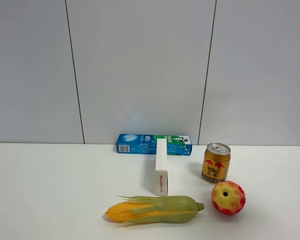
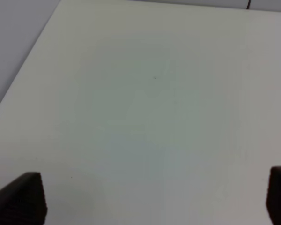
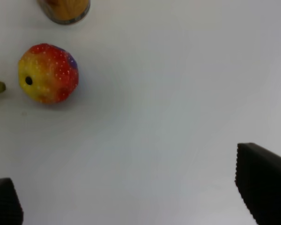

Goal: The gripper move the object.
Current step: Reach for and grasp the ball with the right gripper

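The dimpled rainbow ball (image 1: 228, 197), red and yellow with a small dark hole, lies on the white table (image 1: 50, 190) at the front right, just in front of the gold can. It also shows in the right wrist view (image 3: 48, 73), with a blue-purple patch on one side. My right gripper (image 3: 131, 199) is open and empty, its black fingertips (image 3: 264, 180) wide apart, well away from the ball. My left gripper (image 2: 154, 199) is open and empty over bare table. Neither arm shows in the exterior high view.
A gold drink can (image 1: 216, 163) stands behind the ball. A yellow-green corn cob (image 1: 154, 209) lies at the front middle. A white box (image 1: 161, 173) stands behind it, and a blue-green box (image 1: 153, 144) lies against the wall.
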Controlling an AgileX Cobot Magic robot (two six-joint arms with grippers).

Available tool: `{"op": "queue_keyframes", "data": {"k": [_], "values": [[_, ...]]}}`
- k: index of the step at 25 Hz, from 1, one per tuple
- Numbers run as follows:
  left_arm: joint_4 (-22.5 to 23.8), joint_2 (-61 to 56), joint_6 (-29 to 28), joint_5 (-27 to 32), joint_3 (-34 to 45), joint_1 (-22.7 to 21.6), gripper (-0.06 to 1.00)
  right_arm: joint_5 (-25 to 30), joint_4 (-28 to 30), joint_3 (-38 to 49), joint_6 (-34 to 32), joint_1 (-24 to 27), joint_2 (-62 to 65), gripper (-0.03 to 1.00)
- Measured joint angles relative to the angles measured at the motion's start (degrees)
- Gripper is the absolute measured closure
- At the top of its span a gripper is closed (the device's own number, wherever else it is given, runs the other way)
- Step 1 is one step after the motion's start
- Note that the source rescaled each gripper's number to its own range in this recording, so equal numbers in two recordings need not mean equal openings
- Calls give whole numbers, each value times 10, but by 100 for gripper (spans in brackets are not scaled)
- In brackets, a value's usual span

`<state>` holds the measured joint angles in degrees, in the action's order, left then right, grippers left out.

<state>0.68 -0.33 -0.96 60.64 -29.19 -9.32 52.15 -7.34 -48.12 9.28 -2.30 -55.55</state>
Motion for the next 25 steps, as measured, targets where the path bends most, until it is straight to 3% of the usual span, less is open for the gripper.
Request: {"op": "queue_keyframes", "data": {"k": [11,17,25], "values": [[0,0,1,0,0,0,-6,-150,-27,-2,4,-42,-210,4],[0,0,1,0,0,0,-6,-232,-94,-2,4,-99,-304,5],[0,0,0,0,0,0,-6,-286,-112,-2,1,-128,-391,5]]}}
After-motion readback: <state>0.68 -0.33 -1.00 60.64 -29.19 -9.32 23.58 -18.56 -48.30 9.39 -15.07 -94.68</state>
